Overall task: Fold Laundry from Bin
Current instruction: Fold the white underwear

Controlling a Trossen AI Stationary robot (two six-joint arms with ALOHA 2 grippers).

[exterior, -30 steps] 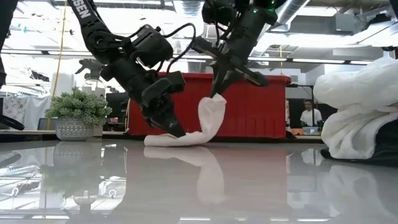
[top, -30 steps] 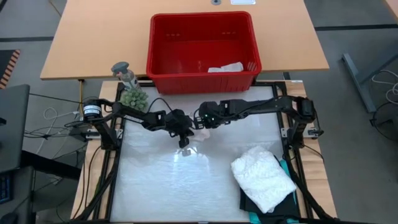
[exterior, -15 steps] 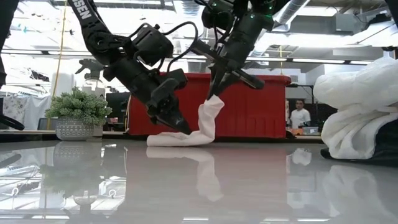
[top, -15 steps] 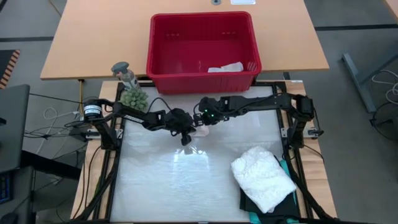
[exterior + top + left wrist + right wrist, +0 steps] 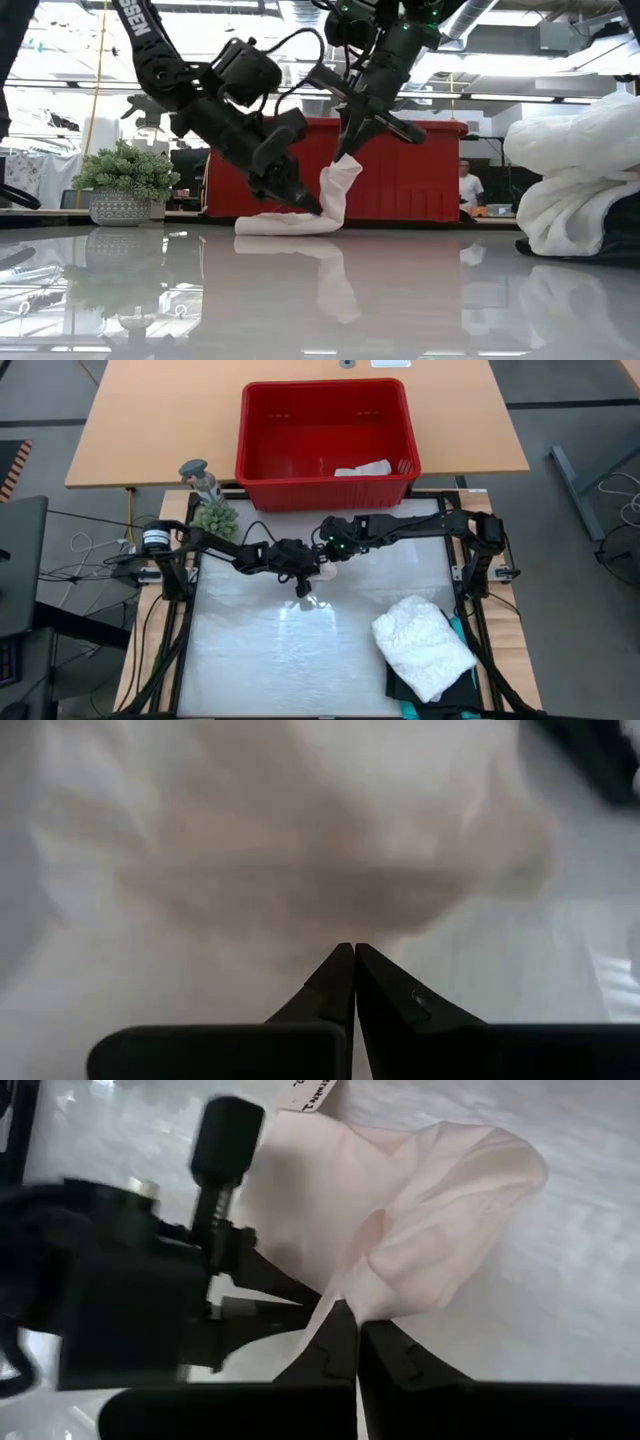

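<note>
Both arms meet over the far middle of the white worktop, just in front of the red bin. The right gripper has its fingers clenched on an upper fold of the small white cloth, holding that end raised so the cloth stands up from the surface; the right wrist view shows the fabric pinched at the fingertip line. The rest of the cloth lies flat on the worktop, trailing to one side. The left gripper is angled down with its fingers pressed together, their tips against the low part of the same cloth; whether fabric is caught between them cannot be told. A white piece lies inside the bin near its front wall. The large white lacy top sits folded at the worktop's near right corner, resting on dark and teal garments. A small potted plant stands beside the bin's left front corner.
</note>
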